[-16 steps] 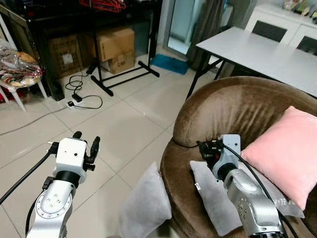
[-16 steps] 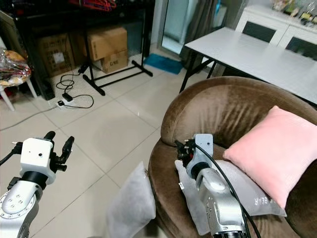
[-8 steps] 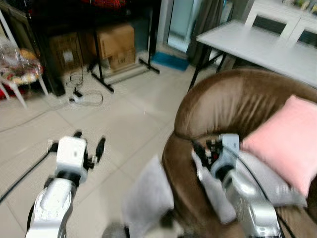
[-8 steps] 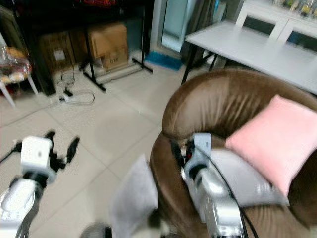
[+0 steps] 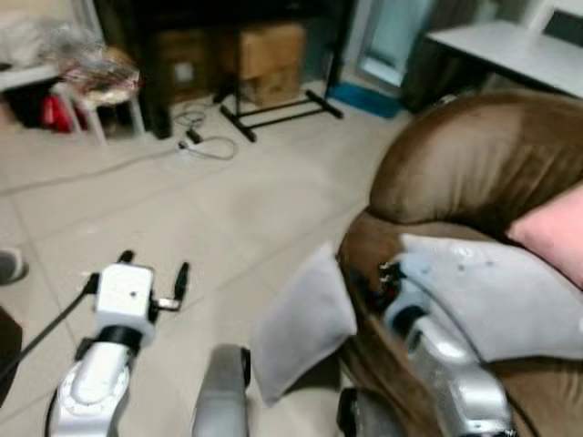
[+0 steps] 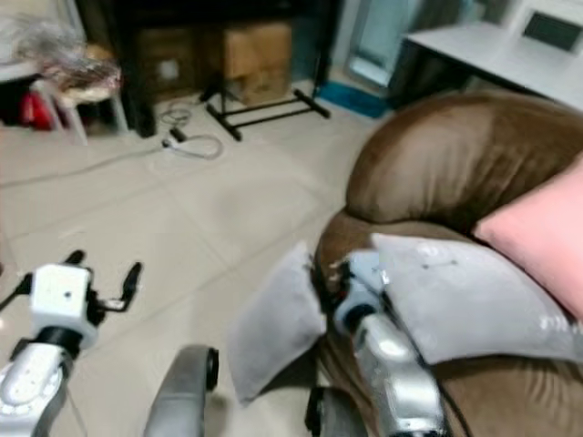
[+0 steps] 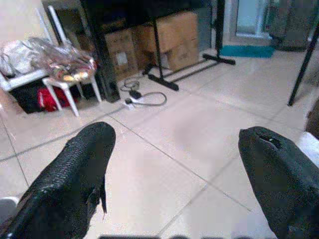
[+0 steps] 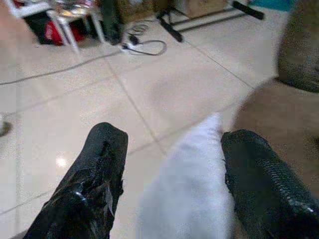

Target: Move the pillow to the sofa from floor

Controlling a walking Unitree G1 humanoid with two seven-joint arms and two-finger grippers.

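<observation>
While pillow (image 8: 192,189) leans on sofa (image 5: 455,173), we see it between right gripper's (image 8: 172,184) wide-open, empty jaws; left gripper (image 7: 174,174) likewise spread, empty.

Both eye views are blurred. The right gripper (image 5: 378,278) is smeared against the brown sofa (image 5: 455,173), so its fingers cannot be made out there. The pink pillow (image 6: 542,232), beyond that gripper, is cut by the frame edge. The grey pillow (image 8: 192,191) between the 2 right fingers is blurred.
</observation>
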